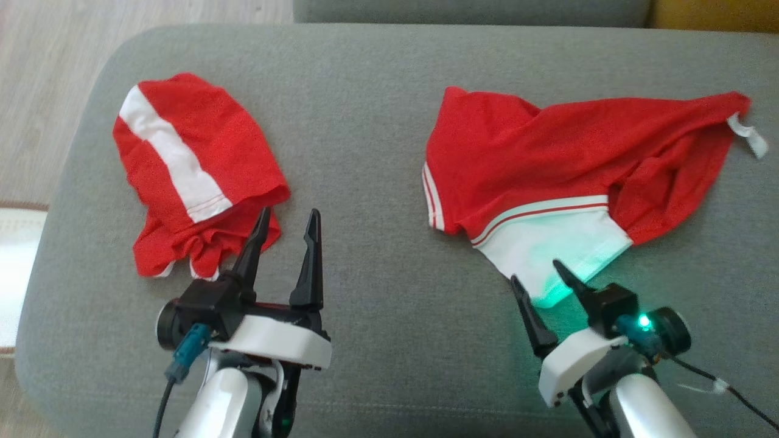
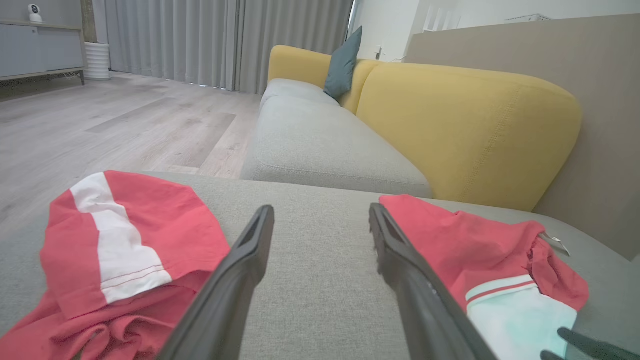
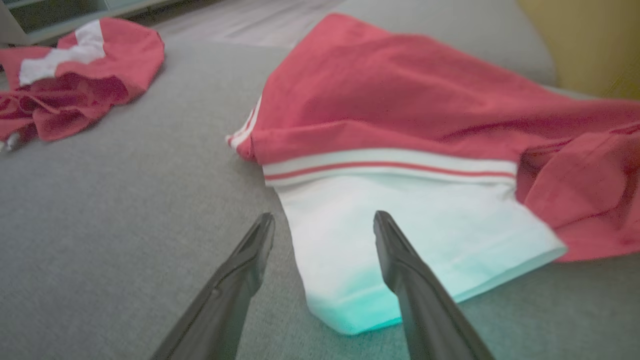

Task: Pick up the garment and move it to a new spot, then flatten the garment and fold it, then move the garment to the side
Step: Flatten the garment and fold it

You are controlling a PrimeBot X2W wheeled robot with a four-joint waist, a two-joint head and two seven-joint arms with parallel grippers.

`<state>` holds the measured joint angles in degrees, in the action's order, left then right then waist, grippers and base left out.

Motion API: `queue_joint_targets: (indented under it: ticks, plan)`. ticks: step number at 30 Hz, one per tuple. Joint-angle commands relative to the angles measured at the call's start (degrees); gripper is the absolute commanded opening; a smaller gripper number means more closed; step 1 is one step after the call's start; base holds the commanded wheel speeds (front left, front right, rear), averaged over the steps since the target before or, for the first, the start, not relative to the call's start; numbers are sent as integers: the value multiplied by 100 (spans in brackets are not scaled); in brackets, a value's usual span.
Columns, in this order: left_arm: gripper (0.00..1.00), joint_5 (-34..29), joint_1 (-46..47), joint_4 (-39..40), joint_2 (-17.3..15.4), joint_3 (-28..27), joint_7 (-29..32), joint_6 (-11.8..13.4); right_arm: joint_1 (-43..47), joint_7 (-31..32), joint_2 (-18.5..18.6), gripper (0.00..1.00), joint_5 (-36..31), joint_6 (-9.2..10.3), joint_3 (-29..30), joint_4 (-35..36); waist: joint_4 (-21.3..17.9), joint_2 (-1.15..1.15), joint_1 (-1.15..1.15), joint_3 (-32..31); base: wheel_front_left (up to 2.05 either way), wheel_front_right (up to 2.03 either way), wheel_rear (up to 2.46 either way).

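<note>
Head view: my left gripper and right gripper hang empty, fingers spread. Red shirt lies crumpled on the right half of the grey cushion; I fear pinching one layer drags it bunched.

- Grey cushion in the foreground.
- Sofa beyond it: yellow back, grey seat, teal pillow leaning on the back.
- Pale wood floor.
- Grey curtains, reaching the floor.
- Grey cabinet at far end, white canister beside it.
- Beige wall behind sofa.
- Light soft, even.
</note>
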<state>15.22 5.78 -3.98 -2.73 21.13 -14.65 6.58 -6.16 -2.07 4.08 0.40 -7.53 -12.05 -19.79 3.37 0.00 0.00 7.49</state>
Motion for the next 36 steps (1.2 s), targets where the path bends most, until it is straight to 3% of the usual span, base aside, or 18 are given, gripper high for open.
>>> queue_joint_targets:
  ticks: [1,12,13,22,32,36]
  plan:
    - [100,0,289,179,-15,-179,-35,0,-171,19,-15,100,-46,4,-140,95,83,0,0,87,0,0,0]
    - [100,36,408,162,-15,-191,-35,9,-526,265,5,100,-419,4,-99,-968,236,0,0,270,0,0,0]
    - [100,45,418,158,-15,-199,-35,15,-592,245,-6,0,-461,4,-45,-1063,229,0,0,270,0,0,0]
    - [100,14,364,115,-15,-249,-35,16,-856,-323,-85,0,-316,4,-365,-810,31,0,0,17,0,0,0]
    - [100,1,157,86,-15,-307,-35,44,-910,-534,-99,0,191,4,-1409,233,-175,0,0,-465,0,0,0]
    - [100,-4,38,86,-15,-335,-35,57,-827,-430,63,0,433,4,-1893,836,-231,0,0,-648,0,0,0]
